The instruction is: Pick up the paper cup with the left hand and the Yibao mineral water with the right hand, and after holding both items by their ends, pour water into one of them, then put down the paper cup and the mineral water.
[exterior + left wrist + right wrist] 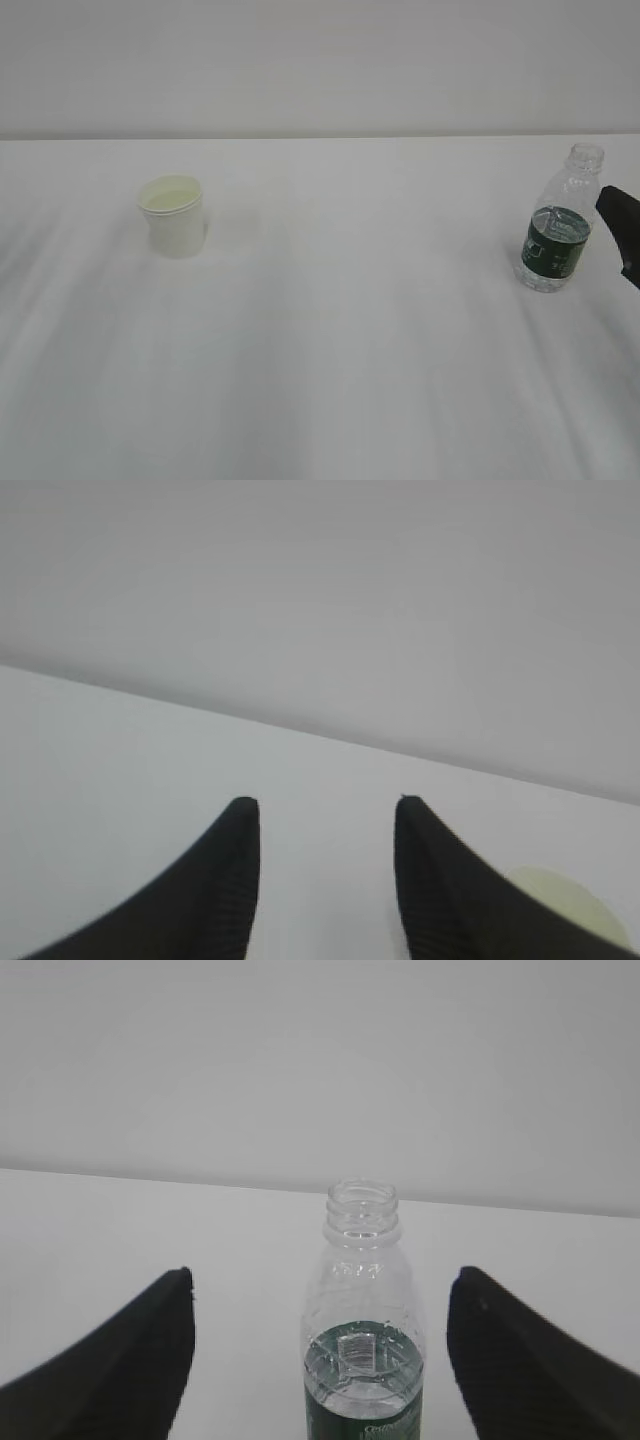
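A white table [330,380] is stretching across the exterior view under a plain pale wall. Toward the left, the paper cup [174,215] is standing upright on the table, and something pale is showing inside it, though it is too washed out to tell whether that is water or just the cup's bottom. The left hand [322,825] is not appearing in the exterior view at all; in its own wrist view, its two dark fingers are standing apart with only bare table between them, gripping nothing, while the cup's rim is peeking in at the lower right, just outside the right-hand finger. Moving right, the middle of the table is lying bare. Near the right edge, the water bottle [559,235] is standing upright without a cap, its dark green label wrapping the lower body and water sitting at about the label's top. Just beside it, at the frame's edge, a black part of the right hand [320,1285] is showing; its wrist view has the bottle centred between widely parted fingers, neither one touching it. Judging from this, both objects are resting on the table and neither is being held, so either the picking up and pouring are all still ahead, or both have just been set down; these views alone are not settling which.
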Robot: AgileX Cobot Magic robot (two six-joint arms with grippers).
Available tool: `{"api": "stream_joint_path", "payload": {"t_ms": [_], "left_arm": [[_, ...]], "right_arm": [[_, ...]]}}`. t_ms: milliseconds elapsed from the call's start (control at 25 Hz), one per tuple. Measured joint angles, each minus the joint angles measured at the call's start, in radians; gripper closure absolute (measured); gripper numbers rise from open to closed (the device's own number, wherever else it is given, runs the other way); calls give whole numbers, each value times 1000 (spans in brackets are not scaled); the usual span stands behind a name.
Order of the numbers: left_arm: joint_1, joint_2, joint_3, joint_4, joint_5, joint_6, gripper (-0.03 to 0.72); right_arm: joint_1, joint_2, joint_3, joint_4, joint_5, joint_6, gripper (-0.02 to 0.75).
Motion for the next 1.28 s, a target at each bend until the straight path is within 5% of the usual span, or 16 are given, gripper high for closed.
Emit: {"api": "stream_joint_path", "payload": {"t_ms": [320,680,1280], "left_arm": [[-9,-75,0,61,48,42,435],[-163,-151,8,93,288,154,440],[-208,-411,10,-58,494,167,456]], "right_arm": [[0,-69,0,-4,90,1,143],[0,-169,7,-16,203,1,145],[0,-460,-125,-99,641,47,145]]}}
